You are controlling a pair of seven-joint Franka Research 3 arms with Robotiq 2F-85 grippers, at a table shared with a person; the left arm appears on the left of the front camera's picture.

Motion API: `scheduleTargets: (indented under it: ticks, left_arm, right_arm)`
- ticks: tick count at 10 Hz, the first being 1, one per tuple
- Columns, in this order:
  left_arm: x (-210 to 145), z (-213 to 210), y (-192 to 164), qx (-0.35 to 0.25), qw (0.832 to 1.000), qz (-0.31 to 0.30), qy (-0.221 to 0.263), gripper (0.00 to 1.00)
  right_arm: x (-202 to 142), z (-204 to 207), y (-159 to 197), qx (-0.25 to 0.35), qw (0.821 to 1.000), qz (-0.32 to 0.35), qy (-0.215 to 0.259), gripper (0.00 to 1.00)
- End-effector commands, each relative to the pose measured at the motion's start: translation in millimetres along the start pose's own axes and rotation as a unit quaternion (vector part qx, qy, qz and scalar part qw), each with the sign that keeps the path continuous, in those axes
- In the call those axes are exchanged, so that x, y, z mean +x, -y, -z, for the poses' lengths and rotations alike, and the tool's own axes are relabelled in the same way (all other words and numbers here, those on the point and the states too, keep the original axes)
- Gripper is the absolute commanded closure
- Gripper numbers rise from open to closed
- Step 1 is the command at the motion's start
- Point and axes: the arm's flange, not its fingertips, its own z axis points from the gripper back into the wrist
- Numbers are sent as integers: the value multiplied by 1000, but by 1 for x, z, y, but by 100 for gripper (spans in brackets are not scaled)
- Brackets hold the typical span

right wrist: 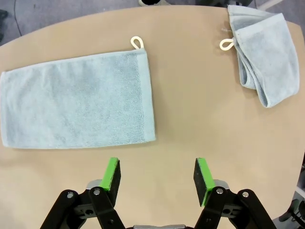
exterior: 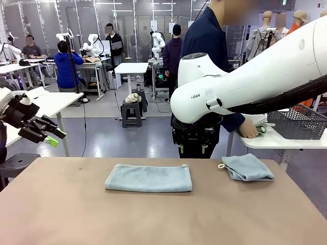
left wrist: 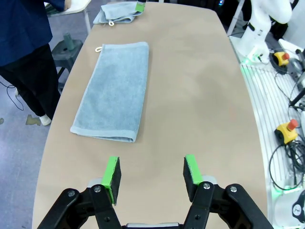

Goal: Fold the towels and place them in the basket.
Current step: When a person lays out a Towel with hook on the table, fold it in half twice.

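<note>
The left jaws and right jaws are apart and empty, so I think they should pinch one short end of the long towel (exterior: 148, 178) in the middle of the counter (exterior: 61, 214) and lay it evenly over the other end.

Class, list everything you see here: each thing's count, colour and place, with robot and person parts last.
tan table: one, centre foreground.
white side table: one, far right.
long pale blue-grey terry towel: one, flat mid-table.
smaller folded pale blue-grey terry towel: one, table's far right edge.
dark grey lattice plastic basket: one, on the side table.
person's hand: one, on the side table.
left tool: one, black with green pads, open, empty.
right tool: one, black with green pads, open, empty.
</note>
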Motion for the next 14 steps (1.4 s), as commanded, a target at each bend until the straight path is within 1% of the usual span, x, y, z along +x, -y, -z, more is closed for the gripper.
scheduleTargets:
  ticks: [1,2,3,6,7,8,10,14]
  left_arm:
    - [2,-1,1,2,1000,-4,-7,32]
    - [2,-1,1,2,1000,-4,-7,32]
    - [2,-1,1,2,1000,-4,-7,32]
    - [2,-1,1,2,1000,-4,-7,32]
    - [2,-1,1,2,1000,-4,-7,32]
    - [2,-1,1,2,1000,-4,-7,32]
    - [2,-1,1,2,1000,-4,-7,32]
    - [2,-1,1,2,1000,-4,-7,32]
  right_arm:
    - [1,0,1,-1,1000,1,-1,22]
    - [2,13,9,17,1000,15,17,22]
    - [2,34,13,35,999,23,19,22]
    - [-2,82,14,51,998,23,28,22]
    - [-1,94,13,60,998,23,23,22]
    - [1,104,12,63,998,26,13,22]
    - [4,118,7,54,998,25,20,22]
    - [14,145,1,66,997,12,24,22]
